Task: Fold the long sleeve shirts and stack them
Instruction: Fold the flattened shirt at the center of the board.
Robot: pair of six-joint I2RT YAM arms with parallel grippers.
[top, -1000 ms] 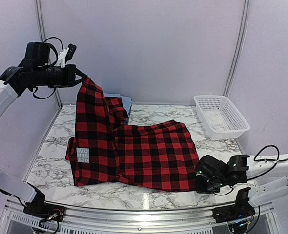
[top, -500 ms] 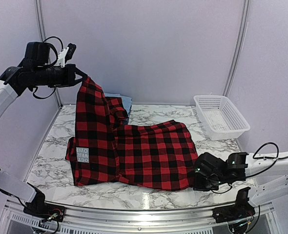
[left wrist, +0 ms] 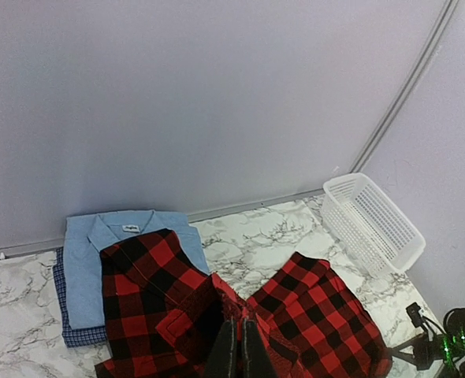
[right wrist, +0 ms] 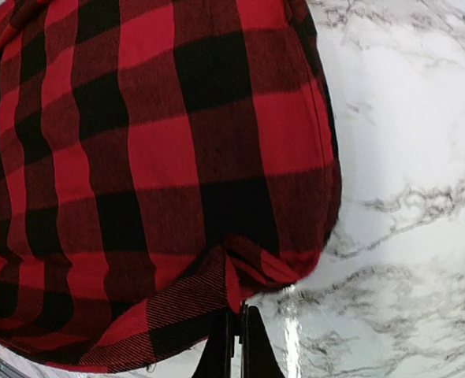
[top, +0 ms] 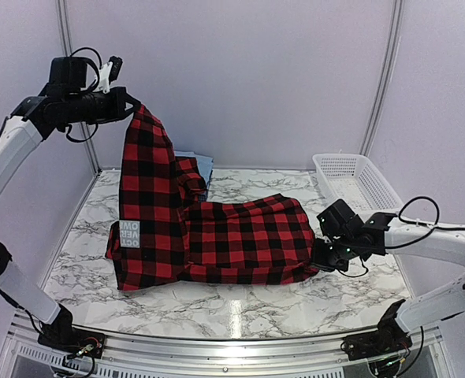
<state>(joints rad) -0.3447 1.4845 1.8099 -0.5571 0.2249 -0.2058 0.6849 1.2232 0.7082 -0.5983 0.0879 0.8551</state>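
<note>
The red-and-black plaid shirt (top: 217,236) lies across the marble table, with white block letters (top: 129,234) at its left edge. My left gripper (top: 130,105) is shut on the shirt's upper edge and holds it high above the back left; the cloth hangs down from it. In the left wrist view the fingers (left wrist: 234,350) pinch the plaid (left wrist: 311,307). My right gripper (top: 321,256) is shut on the shirt's front right corner (right wrist: 240,276), low at the table. The light blue collared shirt (left wrist: 98,244) lies folded on the dark blue checked shirt (left wrist: 79,335) at the back left.
A white mesh basket (top: 357,187) stands at the back right; it also shows in the left wrist view (left wrist: 374,224). The marble table (top: 240,303) shows bare along its front. White walls close the back and sides.
My right gripper has moved back and up with the shirt's front right corner, pulling the hem away from the front edge. My left gripper has risen slightly, still holding the cloth.
</note>
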